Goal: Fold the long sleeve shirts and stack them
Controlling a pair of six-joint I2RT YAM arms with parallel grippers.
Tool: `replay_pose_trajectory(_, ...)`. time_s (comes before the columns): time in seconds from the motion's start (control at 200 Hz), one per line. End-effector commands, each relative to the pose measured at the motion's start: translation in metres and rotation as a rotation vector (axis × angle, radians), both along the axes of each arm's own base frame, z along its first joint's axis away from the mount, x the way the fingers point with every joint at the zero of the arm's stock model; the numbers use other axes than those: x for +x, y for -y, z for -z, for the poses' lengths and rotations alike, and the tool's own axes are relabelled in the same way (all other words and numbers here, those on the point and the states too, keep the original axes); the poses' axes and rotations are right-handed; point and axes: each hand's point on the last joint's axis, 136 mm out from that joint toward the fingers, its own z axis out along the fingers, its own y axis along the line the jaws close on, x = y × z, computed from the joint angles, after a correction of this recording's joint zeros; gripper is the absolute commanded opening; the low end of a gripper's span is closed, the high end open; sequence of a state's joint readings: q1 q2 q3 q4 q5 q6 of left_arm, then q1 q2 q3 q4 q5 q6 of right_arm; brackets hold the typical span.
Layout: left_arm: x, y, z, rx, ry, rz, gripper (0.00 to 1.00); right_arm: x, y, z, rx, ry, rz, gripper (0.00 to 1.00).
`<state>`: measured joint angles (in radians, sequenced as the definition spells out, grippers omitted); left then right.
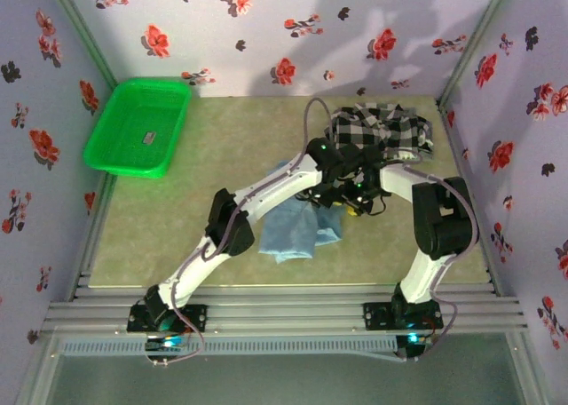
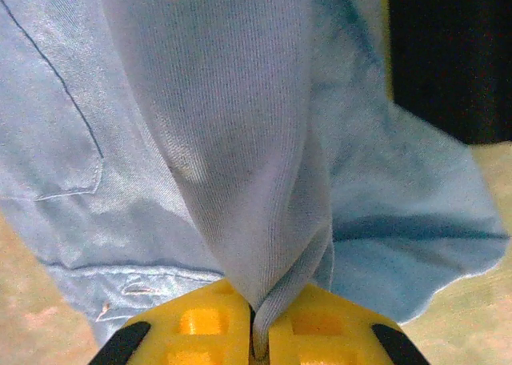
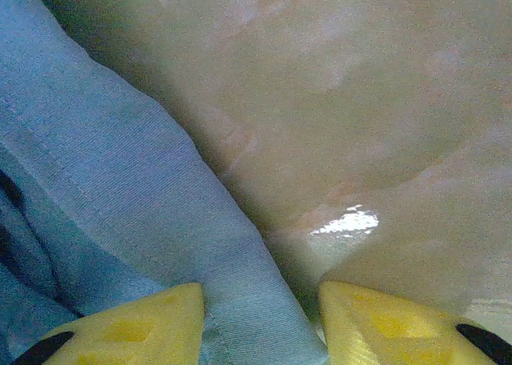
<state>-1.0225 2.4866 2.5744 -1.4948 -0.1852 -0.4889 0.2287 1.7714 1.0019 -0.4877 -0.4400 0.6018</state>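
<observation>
With your left fingers (image 2: 200, 326) clamped on the plain light blue cloth shirt (image 2: 200, 101) and right fingers (image 3: 136, 326) apart astride its edge, lifting could skew the fold.

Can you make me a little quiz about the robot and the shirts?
1. True or false: the left tool is pinching the blue shirt.
2. Where is the checked shirt? A in the green basket; B at the back of the table; C under the blue shirt.
3. Fill in: the right tool has its jaws ___ (open or shut).
Key: 1 true; 2 B; 3 open.
</observation>
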Motion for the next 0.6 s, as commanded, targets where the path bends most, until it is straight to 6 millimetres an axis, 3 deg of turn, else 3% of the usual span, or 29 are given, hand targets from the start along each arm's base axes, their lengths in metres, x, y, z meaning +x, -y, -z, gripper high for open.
replay_pose_trajectory(0.0, 0.009, 0.022, -0.010, -0.139, 0.001, -0.052, 0.01, -0.033, 0.002, 0.025, -0.009, -0.112, -0.010, 0.44)
replay_pose_trajectory(0.24, 0.023, 0.046, -0.006, -0.276, -0.021, -0.100, 0.02, -0.040, 0.004, 0.031, -0.009, -0.124, -0.003, 0.44)
replay_pose_trajectory(0.38, 0.032, 0.051, 0.010, -0.301, -0.035, -0.149, 0.03, -0.040, 0.006, 0.026, -0.004, -0.117, 0.005, 0.47)
replay_pose_trajectory(0.515, 0.050, 0.058, 0.014, -0.366, -0.015, -0.208, 0.06, -0.039, 0.035, 0.010, -0.042, -0.099, 0.052, 0.56)
replay_pose_trajectory(0.545, 0.054, 0.061, 0.015, -0.386, -0.011, -0.221, 0.13, -0.039, 0.045, 0.004, -0.047, -0.089, 0.071, 0.60)
replay_pose_trajectory(0.595, 0.061, 0.069, 0.016, -0.435, -0.019, -0.235, 0.41, -0.038, 0.062, -0.007, -0.053, -0.067, 0.102, 0.65)
